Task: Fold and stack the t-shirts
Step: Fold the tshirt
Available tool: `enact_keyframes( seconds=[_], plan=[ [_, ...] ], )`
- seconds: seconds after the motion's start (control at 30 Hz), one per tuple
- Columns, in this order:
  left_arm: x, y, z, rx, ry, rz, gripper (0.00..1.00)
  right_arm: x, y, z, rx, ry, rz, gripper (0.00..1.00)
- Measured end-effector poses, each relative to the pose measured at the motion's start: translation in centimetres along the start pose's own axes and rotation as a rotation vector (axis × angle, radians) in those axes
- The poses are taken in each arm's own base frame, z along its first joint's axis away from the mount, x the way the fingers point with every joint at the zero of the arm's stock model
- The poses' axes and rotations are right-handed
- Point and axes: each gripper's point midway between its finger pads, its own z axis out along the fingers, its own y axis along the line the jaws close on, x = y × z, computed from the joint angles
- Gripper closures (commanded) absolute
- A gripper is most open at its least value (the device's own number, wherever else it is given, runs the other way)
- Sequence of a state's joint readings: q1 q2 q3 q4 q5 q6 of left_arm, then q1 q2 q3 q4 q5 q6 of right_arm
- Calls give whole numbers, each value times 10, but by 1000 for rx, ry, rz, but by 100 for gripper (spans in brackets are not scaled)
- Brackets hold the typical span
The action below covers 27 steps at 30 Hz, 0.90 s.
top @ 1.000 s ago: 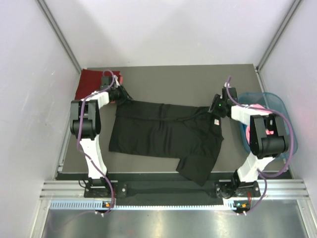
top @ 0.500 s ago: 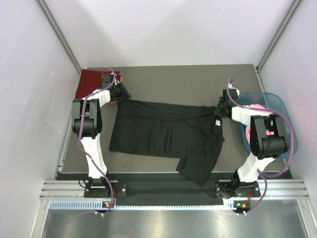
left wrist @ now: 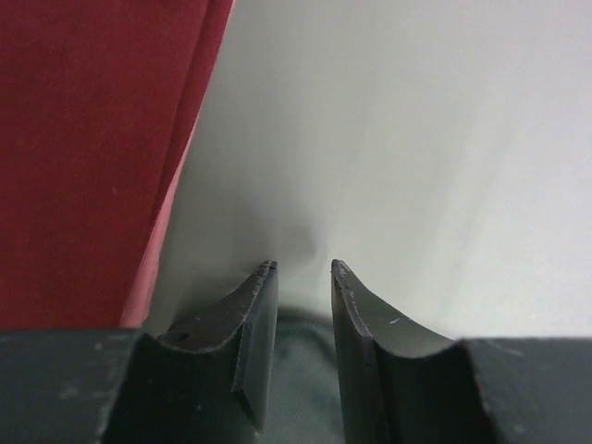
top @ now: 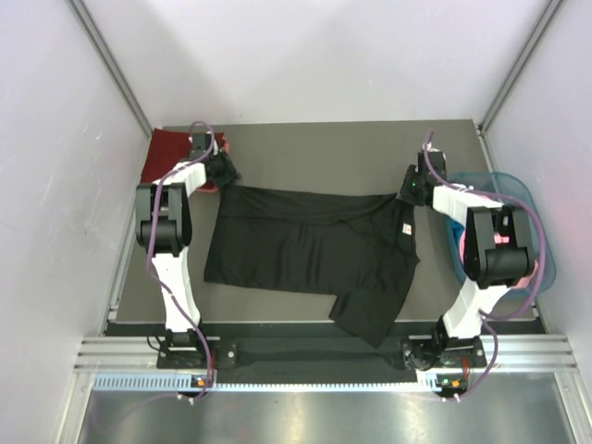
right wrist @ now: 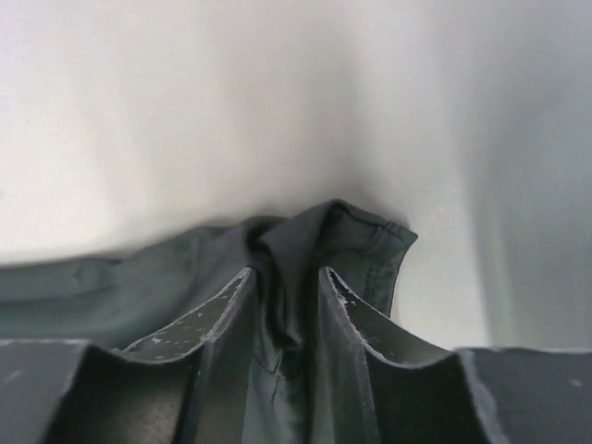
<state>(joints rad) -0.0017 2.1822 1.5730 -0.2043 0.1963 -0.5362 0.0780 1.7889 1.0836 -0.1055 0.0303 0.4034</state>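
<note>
at the black t-shirt [top: 305, 250] with both pairs of jaws part open.

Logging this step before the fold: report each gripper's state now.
Left gripper: part open, at an edge of the black t-shirt.
Right gripper: part open around a bunched fold of the same black t-shirt.

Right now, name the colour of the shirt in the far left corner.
Dark red; the shirt shows best in the left wrist view.
</note>
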Motion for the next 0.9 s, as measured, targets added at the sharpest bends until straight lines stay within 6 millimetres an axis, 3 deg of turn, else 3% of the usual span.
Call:
enact_keyframes(
  seconds=[0.13,0.27,0.37,0.47,0.6,0.77,0.9],
  plan=[
    [4,3,-9,-39,56,17,64,-5,6,-18,-1,28,-42,65],
    [-3,1,-23,-72,82,44,64,-10,19,-52,-34,33,-106,60],
    [1,5,-37,-107,103,59,64,-7,41,-73,-111,26,-172,59],
    [12,12,-55,-134,127,69,65,12,68,-84,-230,48,-261,60],
    [30,18,-70,-150,158,67,65,41,95,-74,-363,119,-374,59],
    [41,23,-76,-163,193,61,64,76,92,-42,-410,248,-468,52],
    [45,23,-81,-161,200,60,64,87,91,-35,-446,283,-516,53]
  ],
)
